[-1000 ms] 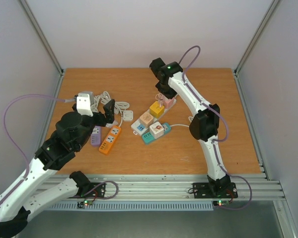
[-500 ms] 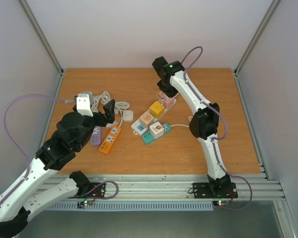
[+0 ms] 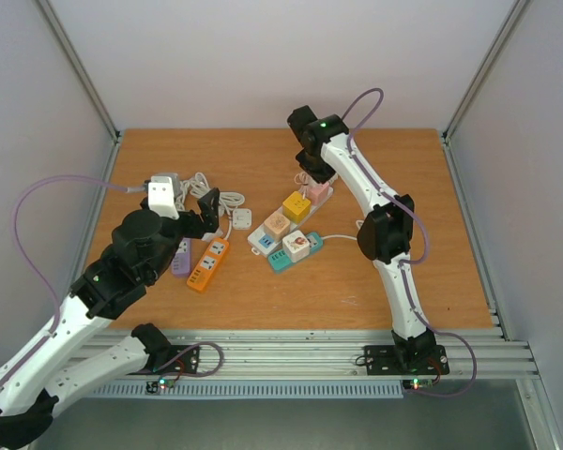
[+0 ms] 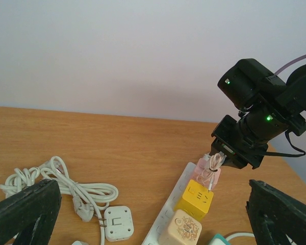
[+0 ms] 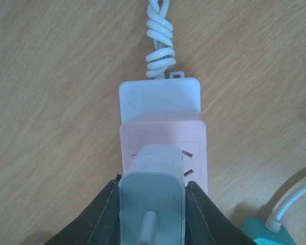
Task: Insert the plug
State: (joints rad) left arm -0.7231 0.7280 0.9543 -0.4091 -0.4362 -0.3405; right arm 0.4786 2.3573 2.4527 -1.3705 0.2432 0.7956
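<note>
My right gripper (image 3: pixel 311 176) is shut on a white plug (image 5: pixel 153 189), its black fingers (image 5: pixel 99 214) on both sides. The plug points down at the top face of a pink cube socket (image 5: pixel 163 133), over its left half; two slots show to its right. I cannot tell whether the pins are in. The pink cube (image 3: pixel 317 194) sits at the far end of a white power strip (image 5: pixel 159 94). In the left wrist view the plug's bundled thin cable (image 4: pixel 211 169) hangs over the pink cube (image 4: pixel 205 176). My left gripper (image 3: pixel 203 208) is open and empty, well to the left.
A yellow cube (image 3: pixel 296 207) and a beige cube (image 3: pixel 277 223) sit on the same strip. A teal strip (image 3: pixel 296 248) lies beside it. An orange strip (image 3: pixel 209 263), a purple strip (image 3: pixel 181 257), a coiled white cable (image 3: pixel 218 199) and a small white adapter (image 3: pixel 241 218) lie at left.
My right wrist has shifted slightly right and toward the back above the pink cube. The left arm has barely moved.
</note>
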